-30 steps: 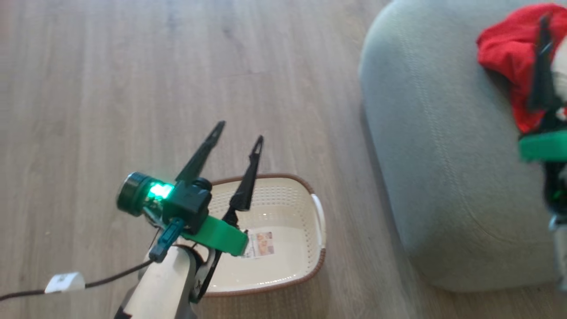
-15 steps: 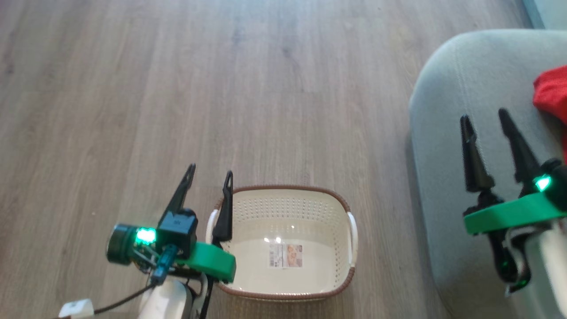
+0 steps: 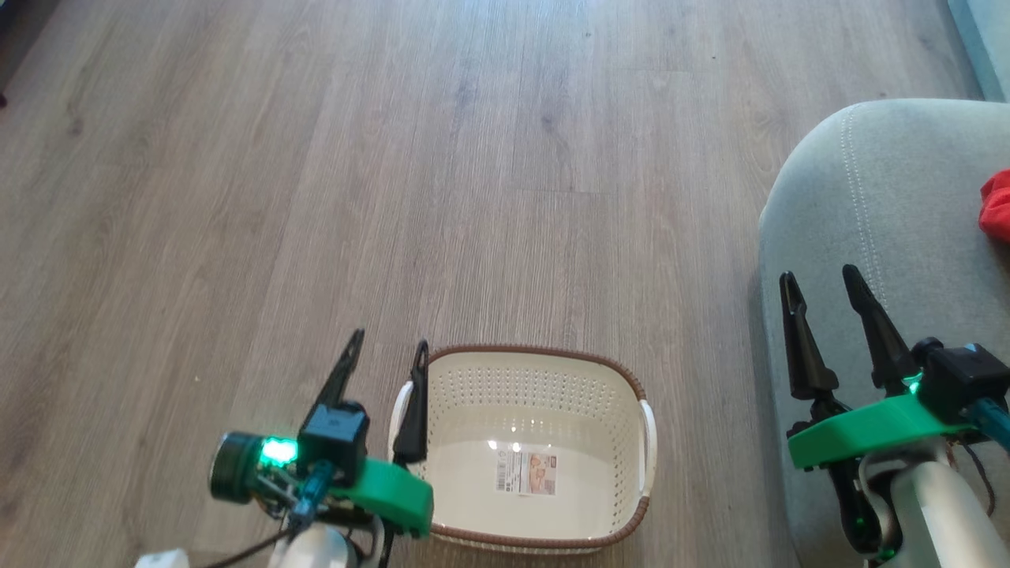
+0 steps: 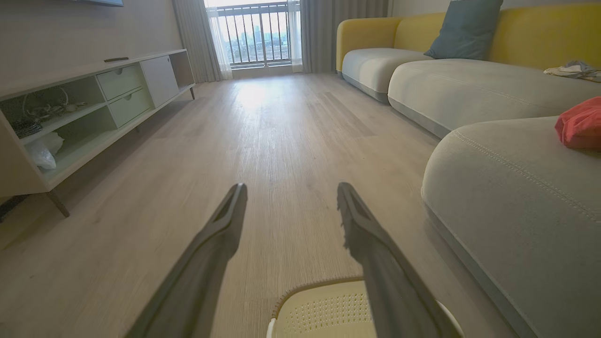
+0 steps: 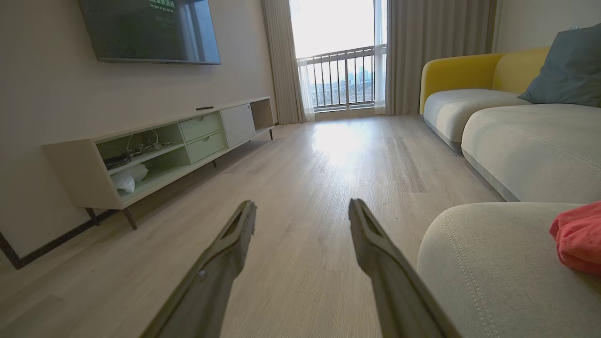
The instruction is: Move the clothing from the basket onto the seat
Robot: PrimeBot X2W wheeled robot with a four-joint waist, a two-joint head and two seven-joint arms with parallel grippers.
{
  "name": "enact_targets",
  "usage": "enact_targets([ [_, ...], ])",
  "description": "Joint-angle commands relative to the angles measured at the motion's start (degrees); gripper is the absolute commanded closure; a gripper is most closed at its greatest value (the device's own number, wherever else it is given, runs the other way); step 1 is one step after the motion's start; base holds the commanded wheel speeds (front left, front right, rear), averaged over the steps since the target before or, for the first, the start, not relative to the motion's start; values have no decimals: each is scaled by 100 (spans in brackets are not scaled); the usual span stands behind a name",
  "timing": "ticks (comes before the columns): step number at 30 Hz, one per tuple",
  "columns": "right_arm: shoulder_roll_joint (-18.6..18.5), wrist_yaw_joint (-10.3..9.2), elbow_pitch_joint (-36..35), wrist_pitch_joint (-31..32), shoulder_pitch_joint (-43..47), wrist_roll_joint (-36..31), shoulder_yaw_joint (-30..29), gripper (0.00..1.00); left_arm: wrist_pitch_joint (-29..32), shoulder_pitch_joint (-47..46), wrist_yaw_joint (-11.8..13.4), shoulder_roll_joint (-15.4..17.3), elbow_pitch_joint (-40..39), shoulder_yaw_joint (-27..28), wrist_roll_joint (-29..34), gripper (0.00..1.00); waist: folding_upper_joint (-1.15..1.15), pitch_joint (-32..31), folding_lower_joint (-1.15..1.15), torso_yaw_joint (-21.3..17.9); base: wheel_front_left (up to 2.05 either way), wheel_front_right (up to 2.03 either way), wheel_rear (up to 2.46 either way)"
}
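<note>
clothing [image 3: 996, 207] lies as a crumpled bright red heap on the seat [image 3: 868, 205], well apart from the basket [image 3: 544, 384]. the basket stands on the wood-grain floor [image 3: 473, 158] just beside the cushion's rounded corner and holds nothing but a label sticker [image 3: 526, 473] on its glossy bottom. judging by that, the transfer has yet to happen, and both arms are still moving. the left gripper [image 3: 390, 341] hovers over the basket's left end with its two long dark fingers spread wide and nothing between them. the right gripper [image 3: 818, 274] sits above the seat's near edge, jaws likewise parted and bare. the basket is cream plastic, rectangular with softened corners, its walls pierced by rows of small holes under a brown woven-look rim and white side handles. the seat is matte grey-green upholstery, plump, with a stitched seam curving along its corner. the red fabric looks soft and slack, so it would likely slump wherever it is dropped.
</note>
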Motion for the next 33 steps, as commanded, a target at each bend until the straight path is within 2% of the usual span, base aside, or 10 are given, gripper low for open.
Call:
enact_targets([
  [1,-16,-1,-155,-29,-70,-47,79,0,-28,-84,-10,-4,-168,180,15,0,0,5,0,2,0,0,0],
  [12,51,-1,-83,-29,-57,-15,78,0,-28,-86,-11,-4,-37,226,0,0,0,-80,0,45,0,0,0],
  [14,47,-1,-76,-29,-55,-8,79,0,-28,-63,15,-4,-64,294,-157,0,0,-104,0,41,0,0,0],
  [25,0,-1,-8,-29,-43,-1,104,0,-28,8,-481,-4,-230,514,-387,0,0,-152,0,12,0,0,0],
  [33,-5,-1,-34,-29,-32,17,39,0,-28,98,-642,-4,-439,583,-527,0,0,-155,0,-26,0,0,0],
])
